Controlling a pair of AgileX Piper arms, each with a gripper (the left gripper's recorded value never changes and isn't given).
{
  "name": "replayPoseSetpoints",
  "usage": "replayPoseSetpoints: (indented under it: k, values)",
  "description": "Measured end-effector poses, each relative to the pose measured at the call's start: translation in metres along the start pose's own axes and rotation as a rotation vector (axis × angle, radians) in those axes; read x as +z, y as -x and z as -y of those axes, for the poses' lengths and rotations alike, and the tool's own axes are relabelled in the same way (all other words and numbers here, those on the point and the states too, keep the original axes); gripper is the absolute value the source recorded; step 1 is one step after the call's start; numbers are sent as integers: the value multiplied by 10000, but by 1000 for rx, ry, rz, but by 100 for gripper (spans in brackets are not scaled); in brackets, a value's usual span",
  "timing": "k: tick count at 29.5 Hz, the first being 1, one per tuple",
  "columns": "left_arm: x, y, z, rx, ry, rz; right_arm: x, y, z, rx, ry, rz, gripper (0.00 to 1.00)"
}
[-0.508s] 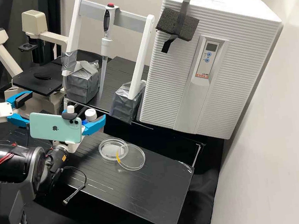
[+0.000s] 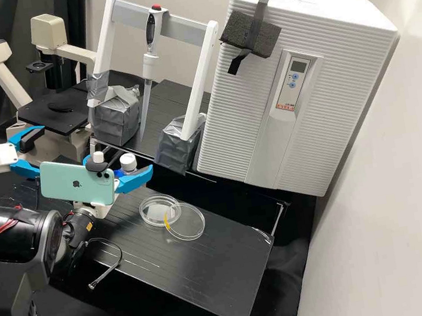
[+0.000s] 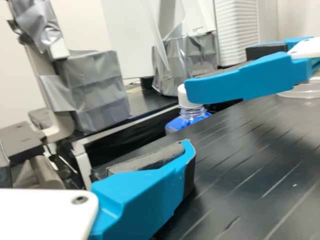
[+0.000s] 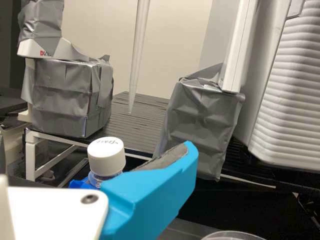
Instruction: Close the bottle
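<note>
A small bottle (image 2: pixel 127 164) with blue liquid and a white cap (image 4: pixel 106 152) on its neck stands behind the front black bench (image 2: pixel 211 263), in front of the pipette stand. My right gripper (image 2: pixel 119 167), under a teal phone (image 2: pixel 77 181), is open with the bottle between its blue fingers (image 4: pixel 150 195), near their tips. The left wrist view shows the bottle (image 3: pixel 189 114) behind one right finger (image 3: pixel 245 80). My left gripper (image 2: pixel 40 152) hangs open and empty to the left of the bottle, by the microscope base, its near finger (image 3: pixel 145 200) low over the bench.
Two clear petri dishes (image 2: pixel 159 209) (image 2: pixel 184 221) lie just right of the bottle. A pipette (image 2: pixel 149 77) hangs on a white stand whose feet sit in grey taped blocks (image 2: pixel 114 114) (image 2: pixel 177 142). A white ribbed machine (image 2: pixel 289 77) stands at the right, a microscope (image 2: pixel 24 75) at the back left.
My right gripper has shifted a little around the bottle, and the arm behind it has sunk slightly. The left gripper has hardly moved. The bottle has stayed put.
</note>
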Motion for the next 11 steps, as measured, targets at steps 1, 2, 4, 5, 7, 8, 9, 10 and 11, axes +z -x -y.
replayPoseSetpoints:
  k: [1, 2, 4, 5, 7, 8, 9, 10, 11]
  values:
    - [2, 11, 4, 6, -6, -7, 0, 0, 0, 0, 0, 0, 100]
    - [5, 22, 6, 13, -8, -14, 0, 0, 0, 0, 0, 0, 100]
    - [13, 42, -1, 25, -30, -47, 0, 0, 0, 0, 0, 0, 100]
    - [12, 53, -16, 33, -46, -72, 0, 0, 0, 0, 0, 0, 100]
    - [32, 74, -40, 44, -83, -117, 0, 0, 0, 0, 0, 0, 100]
    - [50, 80, -64, 54, -99, -152, 0, 0, 0, 0, 0, 0, 100]
    - [66, 81, -81, 61, -103, -161, 0, 0, 0, 0, 0, 0, 100]
    - [71, 85, -103, 69, -101, -170, 0, 0, 0, 0, 0, 0, 100]
    - [81, 90, -120, 77, -102, -167, 0, 0, 0, 0, 0, 0, 100]
